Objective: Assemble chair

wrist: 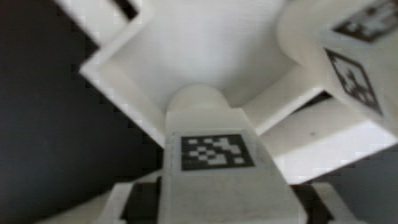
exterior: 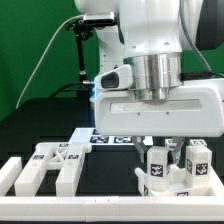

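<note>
In the wrist view a white chair bar [wrist: 217,125] with a black-and-white tag runs between my gripper's [wrist: 222,205] jaws, and the dark pads lie against both its sides. Beyond it sit a wide angular white chair part [wrist: 187,50] and another tagged piece [wrist: 356,70]. In the exterior view the gripper [exterior: 160,150] hangs straight down over a cluster of upright tagged chair parts [exterior: 158,170] on the exterior view's right. The tops of these parts show below the arm.
More tagged white chair parts [exterior: 50,165] lie on the exterior view's left. The marker board [exterior: 110,138] lies behind them on the black table. A plain white border rail [exterior: 100,205] runs along the front edge.
</note>
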